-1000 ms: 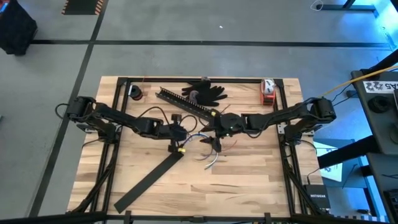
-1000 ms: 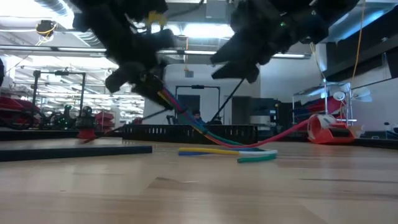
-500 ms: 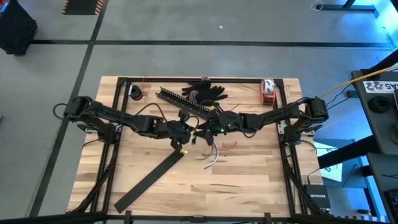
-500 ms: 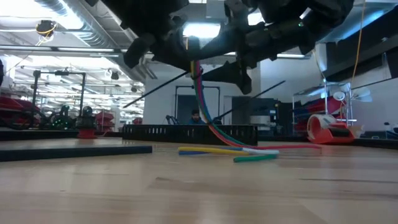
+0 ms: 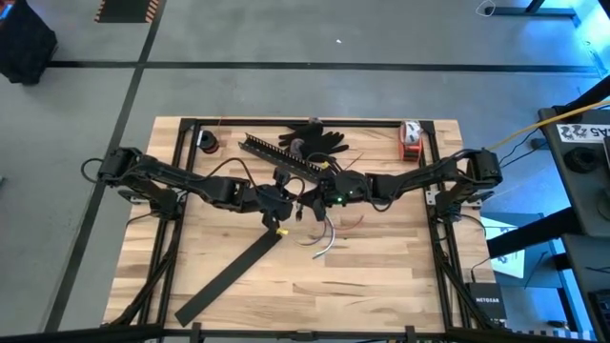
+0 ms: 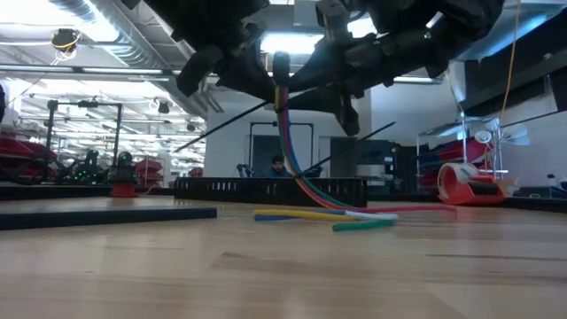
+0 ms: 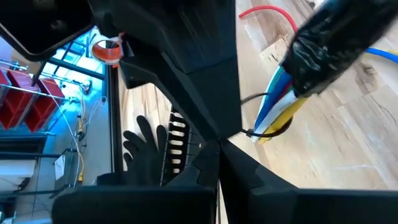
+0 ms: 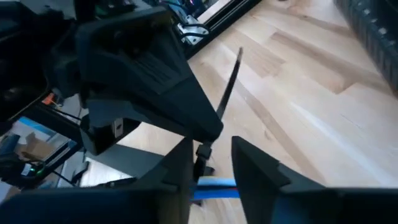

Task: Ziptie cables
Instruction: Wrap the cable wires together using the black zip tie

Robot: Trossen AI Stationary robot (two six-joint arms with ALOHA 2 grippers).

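Observation:
The cables (image 6: 292, 159), a bundle of coloured wires with a dark wrapped top end (image 6: 281, 64), hang between my two grippers above the table's middle. Their lower ends (image 6: 359, 220) lie on the wood. The ziptie (image 8: 229, 84) is a thin dark strip; it loops round the cables (image 7: 280, 106) and its tail sticks up. My left gripper (image 5: 283, 202) is shut beside that loop. My right gripper (image 8: 211, 158) faces it at close range, open, with a small dark piece (image 8: 200, 152) by the ziptie's foot between its fingers. My left gripper is shut on the ziptie right beside its loop (image 7: 247, 118), coming slanting down from the table's left. Its own fingers hide the exact place. The cables hang in the loop, steep below the fingers, with only their lower ends on the table. My right gripper: I cannot tell whether its fingers touch the dark piece.
A long black comb-slotted bar (image 5: 281, 157) and black gloves (image 5: 315, 141) lie just beyond the grippers. A flat black strip (image 5: 229, 276) slants toward the near left. A red tape dispenser (image 5: 410, 141) stands at the far right. Bare wood lies on the near side.
My left gripper has risen and rolled, moving toward the right gripper. The cables' upper end has come up with it, so the bundle now hangs steeply instead of slanting; its lower ends stay on the table. My right gripper has moved toward the table's left and rolled.

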